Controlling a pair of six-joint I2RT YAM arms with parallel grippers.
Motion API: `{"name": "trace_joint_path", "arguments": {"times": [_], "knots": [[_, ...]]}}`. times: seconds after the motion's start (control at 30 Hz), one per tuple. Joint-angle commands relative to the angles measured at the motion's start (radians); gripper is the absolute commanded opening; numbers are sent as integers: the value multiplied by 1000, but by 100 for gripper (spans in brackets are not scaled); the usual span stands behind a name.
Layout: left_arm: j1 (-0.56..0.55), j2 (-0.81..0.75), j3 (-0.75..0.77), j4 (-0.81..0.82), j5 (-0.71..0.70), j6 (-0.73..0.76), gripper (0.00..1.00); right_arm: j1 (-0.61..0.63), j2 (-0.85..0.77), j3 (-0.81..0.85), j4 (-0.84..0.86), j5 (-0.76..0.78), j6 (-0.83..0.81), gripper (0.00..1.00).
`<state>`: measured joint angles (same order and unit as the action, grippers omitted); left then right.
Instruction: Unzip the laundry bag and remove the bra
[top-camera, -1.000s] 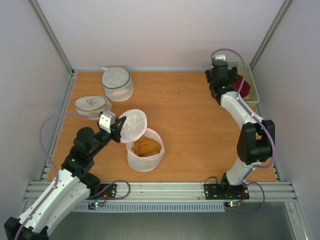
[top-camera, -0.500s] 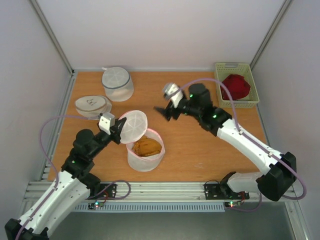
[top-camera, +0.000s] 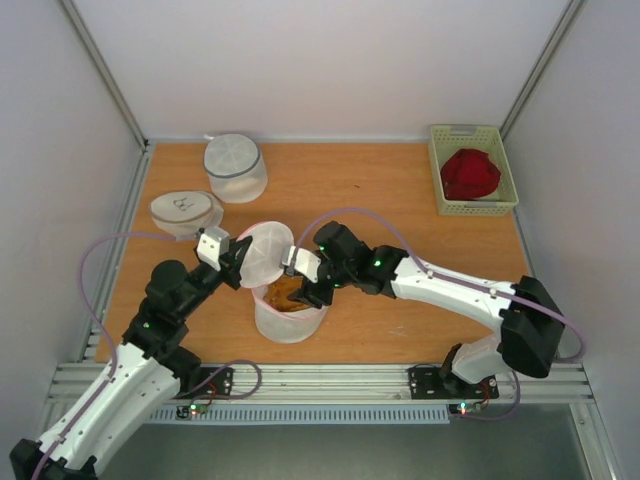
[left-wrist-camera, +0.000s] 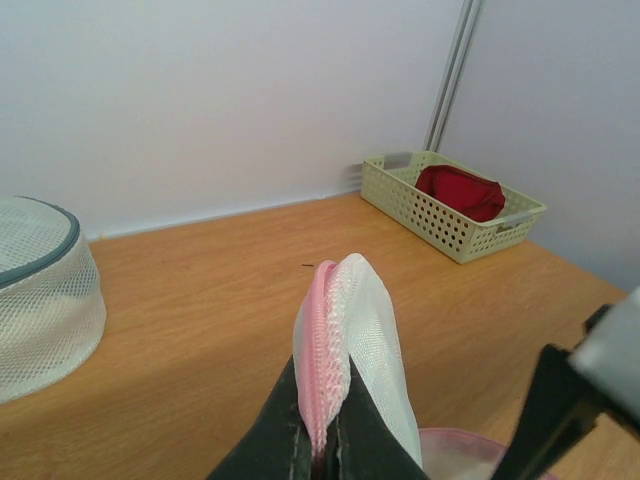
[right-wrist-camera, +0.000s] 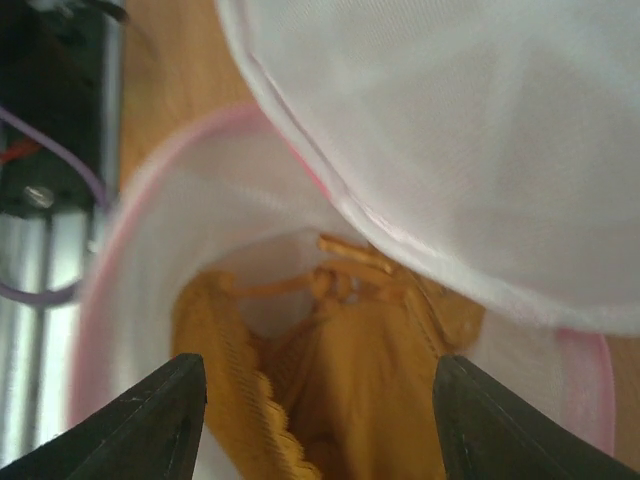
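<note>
1. We judge the unzipping done. The laundry bag (top-camera: 290, 318) stands on the table (top-camera: 400, 200) near its front edge, between the two arms. Its lid flap (top-camera: 262, 252) is lifted clear of the pink rim, so the mouth is open. The step in hand is taking the garment out.
2. Our left gripper (left-wrist-camera: 321, 440) has its fingers together, clamped on the pink zipper edge of the lid flap. It holds the flap tilted up and back, on the left side of the mouth.
3. The bra (right-wrist-camera: 350, 400) lies crumpled inside the bag, orange-yellow, with a scalloped edge and thin straps showing. No part of it is over the rim.
4. Our right gripper (right-wrist-camera: 320, 420) hangs over the open mouth, pointing down into it. Its fingers (right-wrist-camera: 150, 425) are apart, one on either side of the bra. We see no contact with the fabric and nothing held.
5. The next move, as we read it, is to go lower and close on a thick fold near the middle. Then comes a lift straight up, past the raised flap. The mesh wall is soft, so a pinch that catches it would drag the bag up too.
6. A basket (top-camera: 470, 208) at the far right corner holds a red cloth (top-camera: 471, 172). We cannot tell whether the bra belongs there.
</note>
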<state>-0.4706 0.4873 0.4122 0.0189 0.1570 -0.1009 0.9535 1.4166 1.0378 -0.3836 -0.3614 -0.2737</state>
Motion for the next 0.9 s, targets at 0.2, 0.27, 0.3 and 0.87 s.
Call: {"name": "trace_joint_path", "arguments": {"times": [0.2, 0.27, 0.3, 0.87], "knots": [[6, -3, -4, 70, 9, -2, 1, 5, 144, 43, 4, 250, -74, 69], [7, -2, -4, 71, 10, -4, 1, 5, 175, 50, 7, 234, -88, 69], [6, -1, -3, 70, 9, -4, 1, 7, 187, 51, 8, 227, -94, 69], [8, 8, -3, 68, 3, -1, 1, 33, 325, 34, 40, 219, -114, 2]]}}
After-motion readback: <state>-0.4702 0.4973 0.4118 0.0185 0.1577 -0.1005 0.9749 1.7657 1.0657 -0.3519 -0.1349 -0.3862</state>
